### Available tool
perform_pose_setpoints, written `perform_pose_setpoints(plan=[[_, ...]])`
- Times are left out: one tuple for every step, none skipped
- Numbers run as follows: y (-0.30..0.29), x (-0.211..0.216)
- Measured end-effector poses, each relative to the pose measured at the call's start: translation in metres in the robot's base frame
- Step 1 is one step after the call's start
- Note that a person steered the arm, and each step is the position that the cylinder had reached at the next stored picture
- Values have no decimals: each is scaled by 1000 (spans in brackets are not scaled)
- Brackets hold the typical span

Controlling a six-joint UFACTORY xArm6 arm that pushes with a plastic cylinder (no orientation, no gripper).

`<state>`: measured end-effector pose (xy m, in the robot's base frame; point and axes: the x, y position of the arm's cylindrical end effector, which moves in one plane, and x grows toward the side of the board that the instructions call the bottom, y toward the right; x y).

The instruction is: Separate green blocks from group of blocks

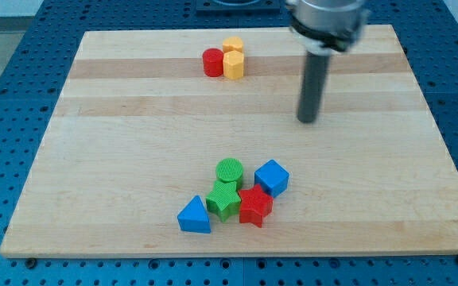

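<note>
A group of blocks lies near the view's bottom centre: a green cylinder (230, 170), a green star (223, 199) just below it, a red star (254, 206) to the star's right, a blue cube (272, 177) at the upper right, and a blue triangle (194, 216) at the lower left. They touch or nearly touch. My tip (308, 120) is on the board well above and to the right of this group, clear of every block.
A red cylinder (212, 62) and two yellow blocks (233, 65), (232, 45) sit together near the view's top centre. The wooden board (94, 159) lies on a blue perforated table (6, 79).
</note>
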<state>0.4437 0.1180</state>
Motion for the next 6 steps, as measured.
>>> perform_pose_setpoints(plan=[[18,81],[-18,169],[-57,174],[-99,165],[-133,146],[-154,96]])
